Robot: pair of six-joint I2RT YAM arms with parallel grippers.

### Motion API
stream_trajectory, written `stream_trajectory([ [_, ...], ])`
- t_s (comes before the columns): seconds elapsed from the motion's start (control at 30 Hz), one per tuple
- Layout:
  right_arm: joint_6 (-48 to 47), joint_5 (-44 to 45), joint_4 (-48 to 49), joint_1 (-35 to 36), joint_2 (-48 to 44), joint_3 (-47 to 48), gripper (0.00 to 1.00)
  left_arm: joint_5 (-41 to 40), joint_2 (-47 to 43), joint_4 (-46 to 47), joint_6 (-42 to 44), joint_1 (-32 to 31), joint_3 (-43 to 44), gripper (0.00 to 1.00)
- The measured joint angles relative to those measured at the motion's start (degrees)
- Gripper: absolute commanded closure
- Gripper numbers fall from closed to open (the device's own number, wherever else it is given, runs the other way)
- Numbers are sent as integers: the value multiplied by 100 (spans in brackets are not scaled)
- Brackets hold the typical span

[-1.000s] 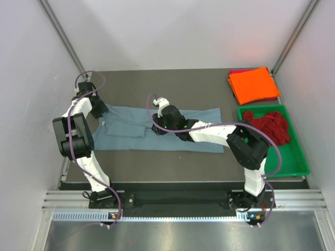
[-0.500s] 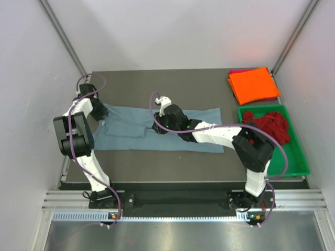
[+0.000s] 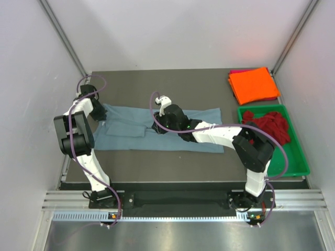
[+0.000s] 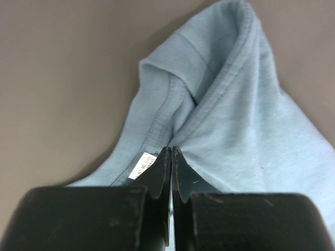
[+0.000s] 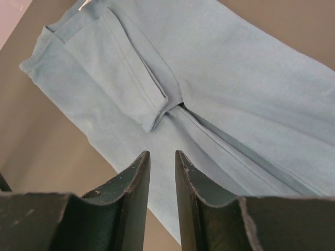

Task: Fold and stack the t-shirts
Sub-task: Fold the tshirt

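The dusty blue-grey t-shirt [image 3: 172, 130] lies spread across the dark table, its sleeve folded in over the body [image 5: 125, 78]. My left gripper [image 3: 98, 111] is shut on the shirt's left end next to the collar; in the left wrist view the fingertips [image 4: 171, 150] pinch the fabric [image 4: 235, 120] beside the white label [image 4: 142, 165]. My right gripper [image 3: 157, 127] hovers over the middle of the shirt, jaws a little apart and empty [image 5: 162, 153]. The folded orange t-shirt [image 3: 254, 85] lies on the magenta-pink one [image 3: 238, 71] at the back right. The dark red t-shirt [image 3: 269, 125] lies crumpled in the tray.
The green plastic tray [image 3: 293, 170] stands at the right edge of the table, just in front of the folded stack. White enclosure walls close in on both sides and behind. Bare dark table [image 3: 157, 83] shows beyond the shirt.
My left gripper has closed on the shirt's collar end. My right gripper has risen slightly over the shirt.
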Motion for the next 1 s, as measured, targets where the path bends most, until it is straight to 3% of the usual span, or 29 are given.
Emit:
stream_trajectory([
  [0.4,9,-2,50,0,0,-2,73,-367,-7,-365,-44,0,68,100],
  [0.43,9,-2,57,0,0,-2,73,-367,-7,-363,-44,0,68,95],
  [0.47,11,-2,61,0,0,-2,73,-356,-11,-358,-42,0,63,83],
  [0.53,11,-2,79,0,0,-4,73,-306,-33,-323,-44,0,22,75],
  [1.0,11,-15,103,0,-28,-153,72,-90,-258,-184,-127,0,-297,71],
])
